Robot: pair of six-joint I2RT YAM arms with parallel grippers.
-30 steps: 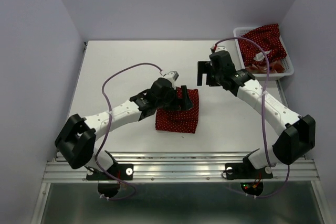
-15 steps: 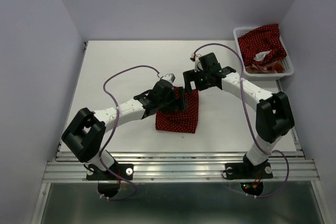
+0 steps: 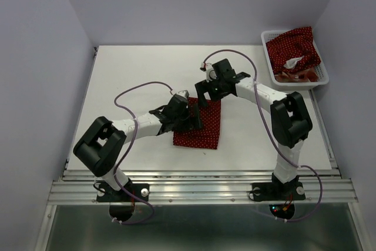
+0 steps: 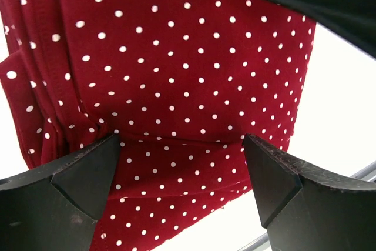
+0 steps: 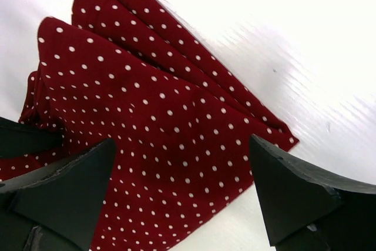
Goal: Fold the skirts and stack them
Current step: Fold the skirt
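Observation:
One dark red polka-dot skirt lies folded in a rectangle at the middle of the table. My left gripper is open and low over its left part, the cloth between the fingers and not gripped. My right gripper is open just over the skirt's far edge, with the folded layers between its fingers. A second polka-dot skirt lies bunched in the white mesh basket at the far right. A bit of red-and-cream plaid skirt shows beneath it.
The basket stands at the table's far right edge against the wall. Purple cables loop above both arms. A metal rail runs along the near edge. Bare white tabletop lies left of and behind the folded skirt.
My right arm has swung left from near the basket to the folded skirt's far edge. My left gripper has shifted slightly toward the near left over the skirt.

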